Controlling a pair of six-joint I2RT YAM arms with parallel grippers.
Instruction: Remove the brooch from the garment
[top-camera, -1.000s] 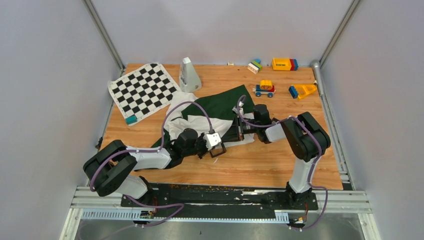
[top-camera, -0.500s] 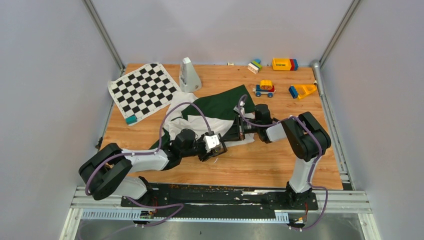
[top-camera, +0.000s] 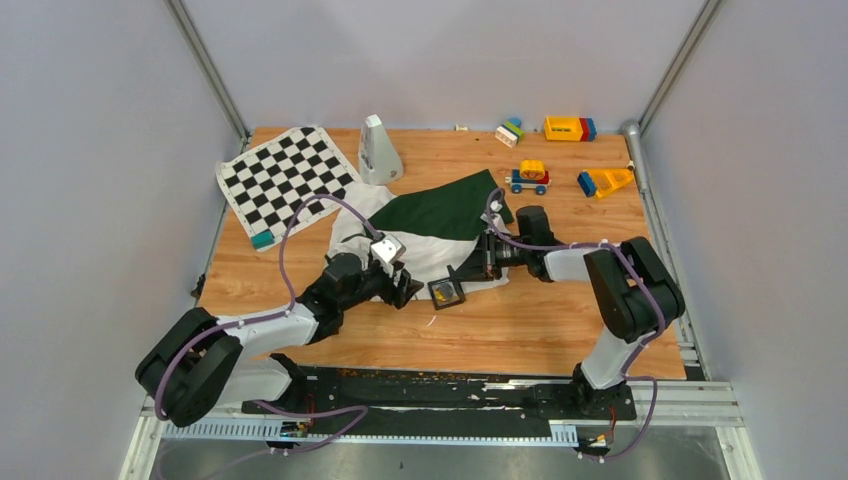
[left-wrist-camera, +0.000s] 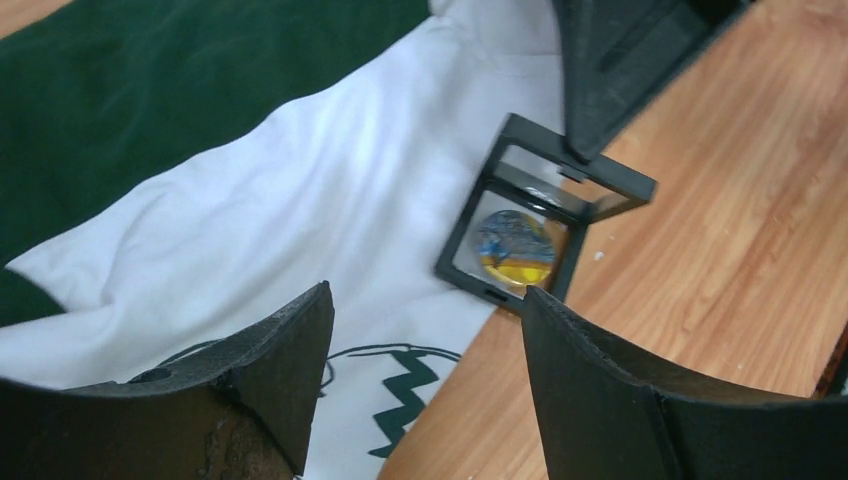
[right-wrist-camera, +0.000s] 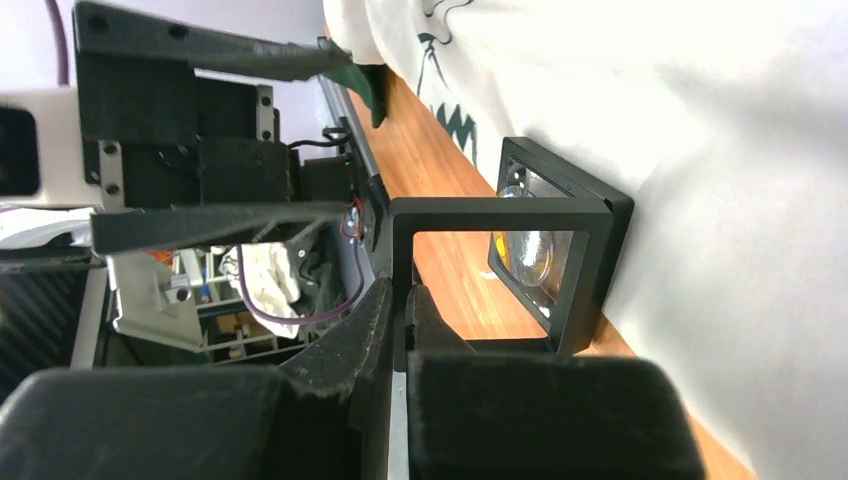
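Left claw (left-wrist-camera: 425, 305) spread over the shirt (left-wrist-camera: 300, 200); right claw (right-wrist-camera: 400, 300) clamped on the lid (right-wrist-camera: 500, 212) of the open case (left-wrist-camera: 467, 215). Brooch (left-wrist-camera: 515, 248) sits inside, toward the table's (left-wrist-camera: 720, 200) near edge.

No text, label or number is readable.

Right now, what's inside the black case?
The brooch, round, gold and blue, lies in the black case, whose lid the right gripper holds open. Its underside and the floor beneath are hidden.
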